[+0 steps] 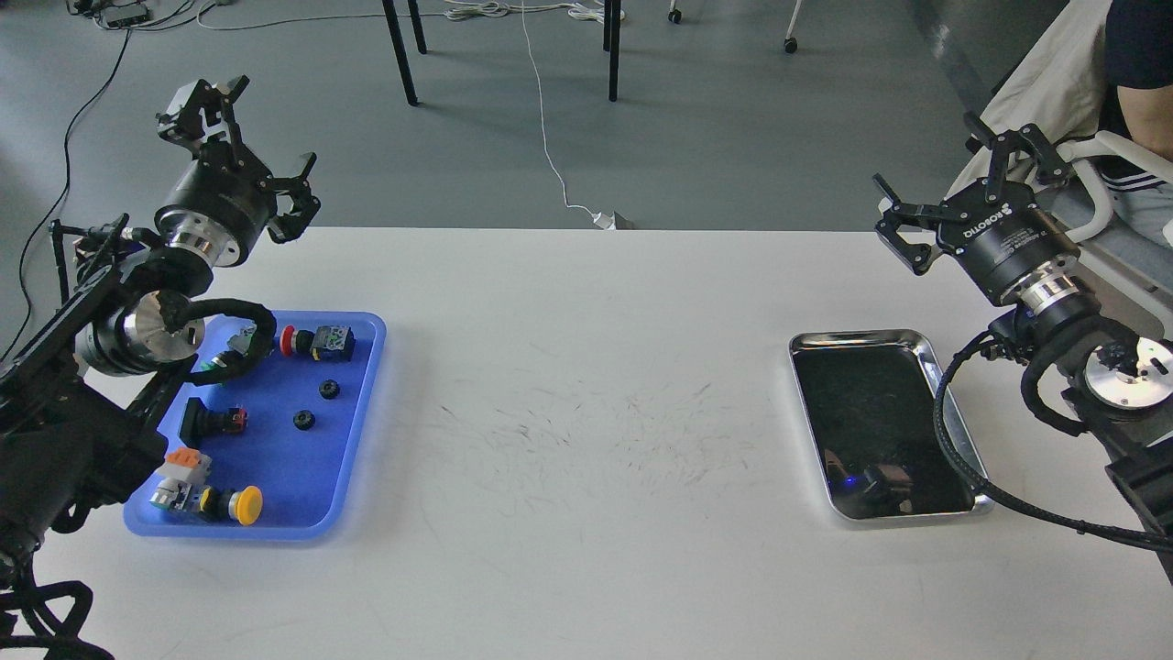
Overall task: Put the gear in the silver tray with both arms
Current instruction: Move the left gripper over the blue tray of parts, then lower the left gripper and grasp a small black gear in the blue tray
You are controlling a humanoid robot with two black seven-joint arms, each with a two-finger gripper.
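Note:
Two small black gears, one point(328, 389) and another point(303, 420), lie in the blue plastic tray point(357, 431) at the left of the white table. The silver tray point(916, 341) sits at the right, its dark floor bare. My left gripper point(246, 147) is open and empty, raised above the table's far left corner, behind the blue tray. My right gripper point(962, 188), marked ROBOTIQ, is open and empty, raised beyond the silver tray at the far right.
The blue tray also holds push buttons: a red one point(310, 341), a green one point(216, 370), a yellow one point(236, 504) and a black switch point(209, 420). A black cable point(962, 458) drapes over the silver tray's right rim. A seated person point(1136, 92) is at the far right.

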